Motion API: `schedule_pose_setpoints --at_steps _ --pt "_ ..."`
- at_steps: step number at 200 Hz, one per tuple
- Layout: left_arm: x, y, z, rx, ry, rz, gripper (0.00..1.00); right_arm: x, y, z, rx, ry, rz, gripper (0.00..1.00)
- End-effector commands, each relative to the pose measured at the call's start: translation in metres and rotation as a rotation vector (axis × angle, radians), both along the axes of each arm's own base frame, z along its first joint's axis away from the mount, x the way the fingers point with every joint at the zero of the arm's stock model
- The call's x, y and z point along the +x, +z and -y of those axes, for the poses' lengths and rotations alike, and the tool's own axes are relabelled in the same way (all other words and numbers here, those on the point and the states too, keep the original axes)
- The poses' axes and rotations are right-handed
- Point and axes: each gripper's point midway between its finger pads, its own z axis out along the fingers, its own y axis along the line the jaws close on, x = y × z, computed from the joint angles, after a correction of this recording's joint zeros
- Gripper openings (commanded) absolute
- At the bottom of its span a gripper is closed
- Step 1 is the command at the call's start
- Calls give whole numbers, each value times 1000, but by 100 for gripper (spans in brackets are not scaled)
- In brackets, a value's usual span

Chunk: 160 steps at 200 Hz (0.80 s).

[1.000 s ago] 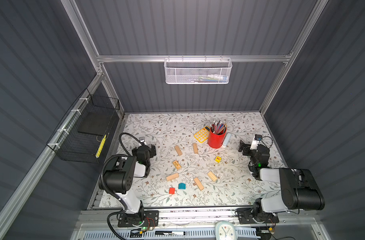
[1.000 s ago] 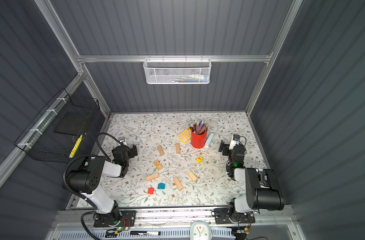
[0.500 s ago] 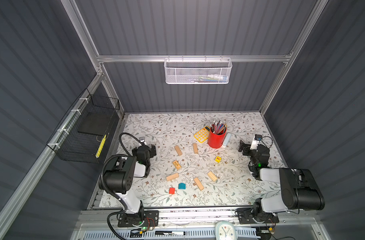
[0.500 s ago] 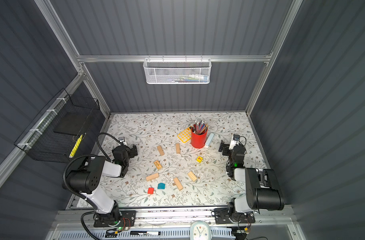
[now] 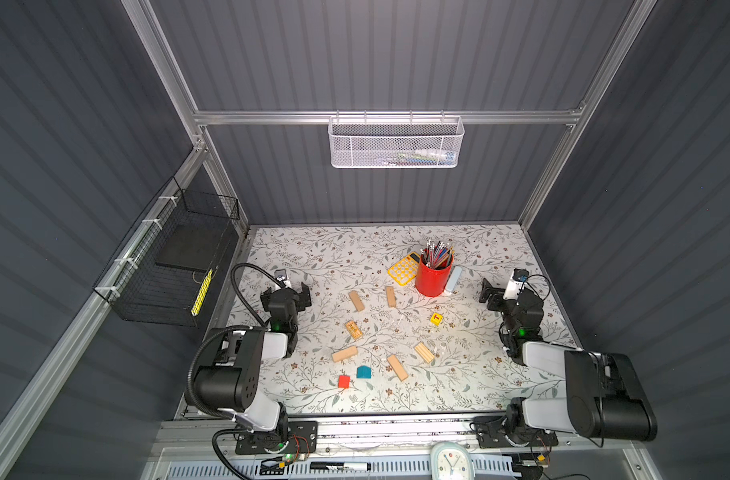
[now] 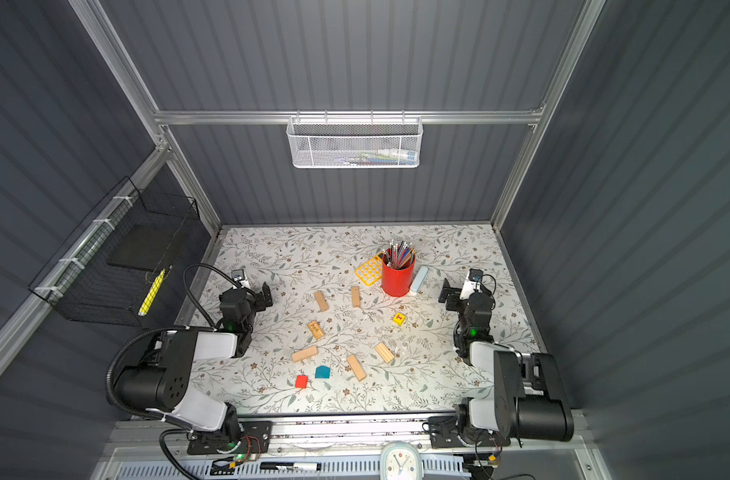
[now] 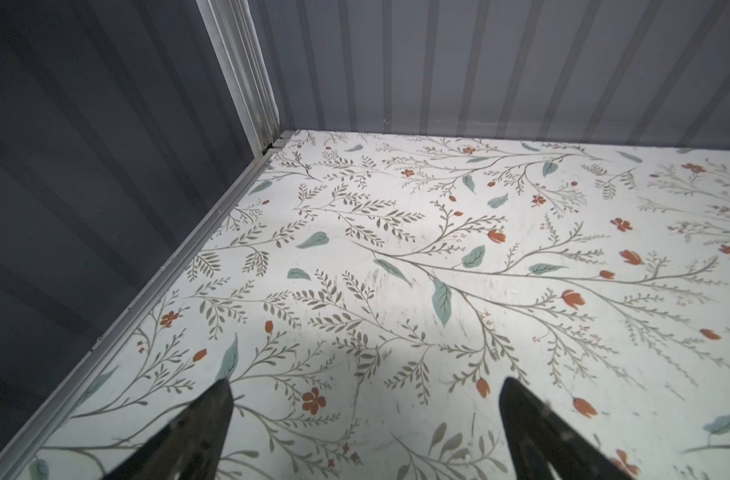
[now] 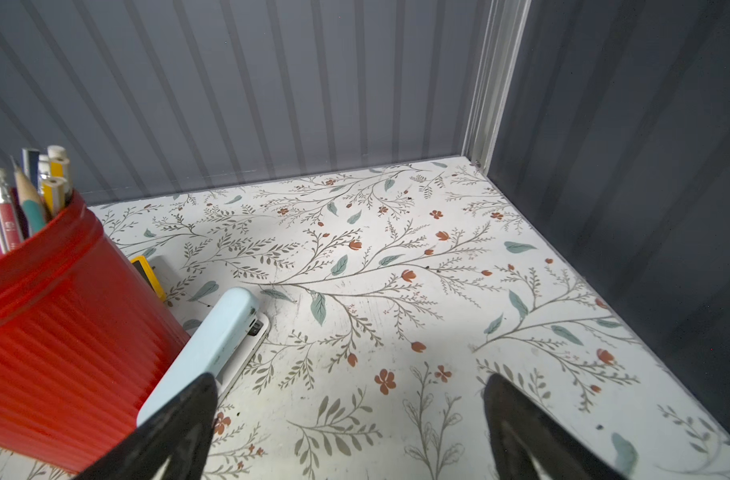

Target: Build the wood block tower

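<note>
Floral paper covers the table [image 5: 322, 249], which sits inside a booth of grey ribbed walls. Nothing on it is stacked, so the tower is not yet begun and every step of the build is left.

All the wood blocks lie singly across the middle of the table, none touching another. The six planks [image 5: 344, 354] lie flat at odd angles, two toward the far side and four nearer. The yellow cube [image 5: 437, 319] sits right of centre. The red cube [image 5: 344, 381] and the teal house block [image 5: 363, 372] lie just beside each other, nearest the near edge.

The left gripper [image 7: 367, 384] is moving above the table at the left edge and the right gripper [image 8: 351, 380] at the right edge. Both have their jaws spread wide with nothing between them, and both are well apart from the blocks.

Room looks generous. Both far corners are bare, and so is a patch in the centre between the yellow cube and the planks, which would likely suit as a building spot. The tight area is far right of centre: the red pencil cup [image 5: 432, 280], the calculator [image 5: 401, 270] to its left and the pale blue stapler [image 8: 214, 340]. The stapler lies just beside the right gripper, so that arm should probably swing clear of it first.
</note>
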Motion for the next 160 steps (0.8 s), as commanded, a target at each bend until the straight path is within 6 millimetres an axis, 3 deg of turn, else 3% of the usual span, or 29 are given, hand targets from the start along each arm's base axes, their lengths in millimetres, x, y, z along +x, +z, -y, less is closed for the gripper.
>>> schedule_pose_setpoints --at_steps 1,36,48,58,82,108,160 --pt "-9 2 -1 -18 -3 -34 100 -5 7 6 22 -47 -21 99" --pt "-12 27 8 -97 -35 -49 100 -13 20 13 136 -122 -55 99" --pt "-13 38 7 -141 -13 -47 100 -19 32 20 229 -186 -43 99" --pt "-16 44 2 -193 37 -41 100 -25 27 23 301 -239 -91 99" --pt "-20 58 -2 -289 94 -21 100 -31 24 10 369 -187 -148 99" --pt "-29 52 -4 -436 164 -23 100 -39 18 6 478 -200 -165 99" --pt "-28 56 28 -531 40 -158 100 -42 22 -17 522 -103 -286 99"
